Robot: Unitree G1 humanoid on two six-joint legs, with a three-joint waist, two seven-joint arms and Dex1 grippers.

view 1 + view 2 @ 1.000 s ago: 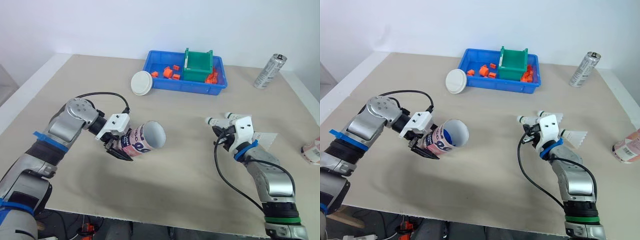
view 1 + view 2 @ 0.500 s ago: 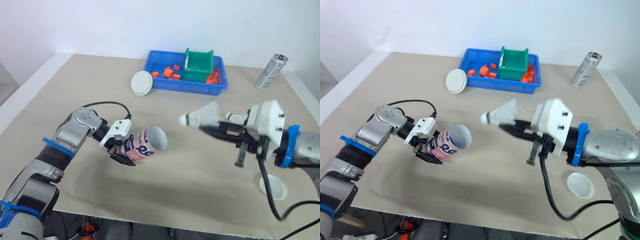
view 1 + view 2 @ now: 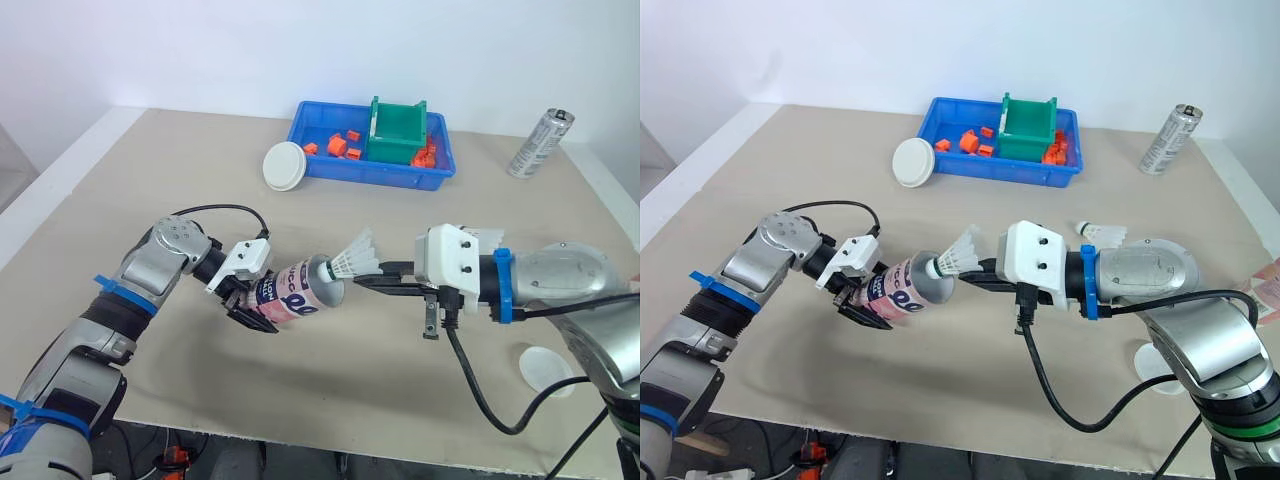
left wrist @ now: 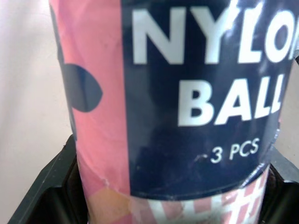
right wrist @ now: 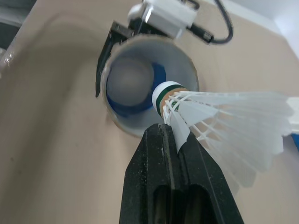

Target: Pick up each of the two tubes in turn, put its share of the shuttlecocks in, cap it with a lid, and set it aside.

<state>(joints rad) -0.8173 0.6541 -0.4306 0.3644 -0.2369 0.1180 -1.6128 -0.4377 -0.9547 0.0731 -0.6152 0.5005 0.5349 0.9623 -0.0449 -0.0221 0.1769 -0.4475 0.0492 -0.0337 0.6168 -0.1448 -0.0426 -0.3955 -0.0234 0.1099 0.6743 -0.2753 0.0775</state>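
**Hidden, cropped and unreadable parts**

The tube's (image 3: 300,290) closed end is buried in the left gripper (image 3: 252,300). In the left wrist view its label runs off the picture's edge after "NYLO", and the fingers (image 4: 44,196) sit mostly behind it. Whether the shuttlecock's (image 3: 352,262) cork touches the tube's rim cannot be told. The right arm (image 3: 550,285) covers part of the lid (image 3: 548,368) near the table's right front corner and most of another shuttlecock (image 3: 1098,232). A pink-marked item (image 3: 1270,282) at the table's right edge is cropped and unidentifiable. The orange pieces (image 3: 340,143) in the blue bin (image 3: 380,172) are too small to identify, and the green box (image 3: 398,130) hides some.
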